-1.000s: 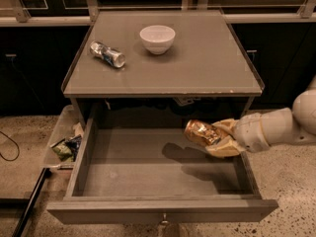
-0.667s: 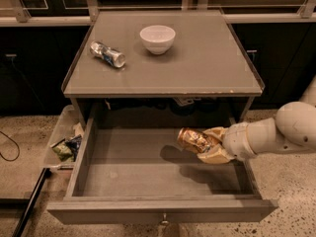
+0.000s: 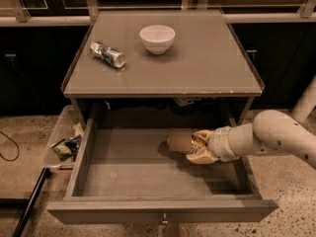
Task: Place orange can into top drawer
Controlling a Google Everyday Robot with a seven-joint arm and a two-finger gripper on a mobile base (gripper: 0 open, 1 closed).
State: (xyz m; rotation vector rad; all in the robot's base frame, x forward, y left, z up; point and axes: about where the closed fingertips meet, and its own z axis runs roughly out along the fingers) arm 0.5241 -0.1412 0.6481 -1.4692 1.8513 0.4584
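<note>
The orange can [image 3: 180, 141], gold-orange and metallic, lies tipped on its side in the hand [image 3: 199, 148], its end facing away from the hand. Both are inside the right rear part of the top drawer [image 3: 133, 179], which is wide, shallow, grey and pulled open.

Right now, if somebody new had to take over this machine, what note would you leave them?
Claw: shut on the orange can, inside the open top drawer, right of middle; can't tell whether the can touches the bottom.
Done: can grasped, brought into drawer.
Left: set it down, release, pull back.
</note>
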